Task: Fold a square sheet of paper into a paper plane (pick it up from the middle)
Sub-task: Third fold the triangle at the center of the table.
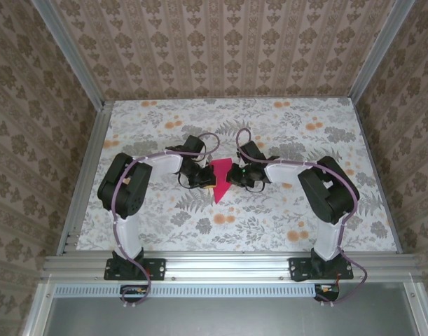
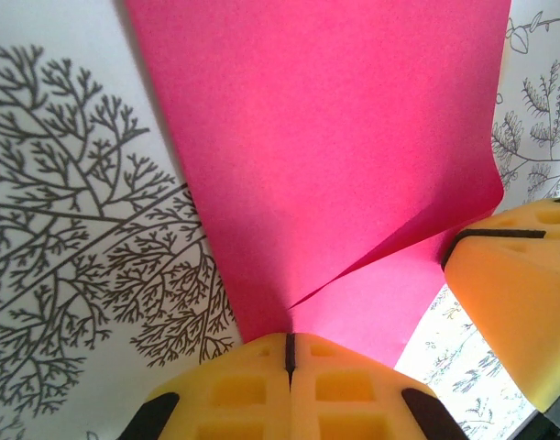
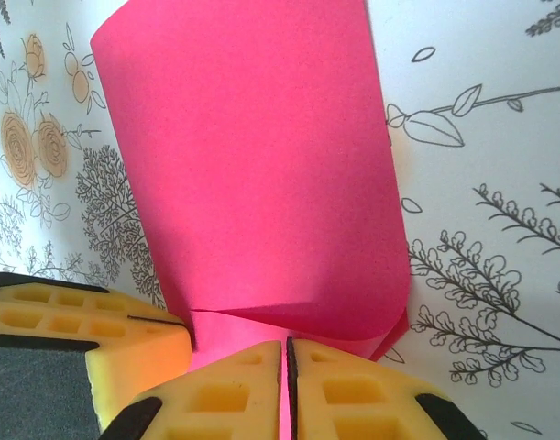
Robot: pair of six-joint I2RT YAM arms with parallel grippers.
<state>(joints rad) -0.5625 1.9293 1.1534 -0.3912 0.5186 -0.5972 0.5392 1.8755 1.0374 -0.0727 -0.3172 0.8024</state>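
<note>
Nearest the left wrist lens, the left end effector has its yellow pads clenched together, with the edge of the pink paper running straight into the seam, so it is grasping the paper. From there the paper fans up and away over the floral tabletop, with one soft diagonal crease near the pinch. From above, the paper sits mid-tabletop as a narrow wedge, point toward the arm bases, between the two end effectors. I cannot tell whether its tip touches the surface.

On the right, the right end effector is slightly open at the paper's edge, just beside its partner. Here the paper bows into a loose curl rather than lying flat.

The step looks like setting a fold. To do it well, the two end effectors should move together – any pull apart risks a tear. Line the layered edges up before pressing the curl down, then flatten outward from the pinch so the crease runs straight.
</note>
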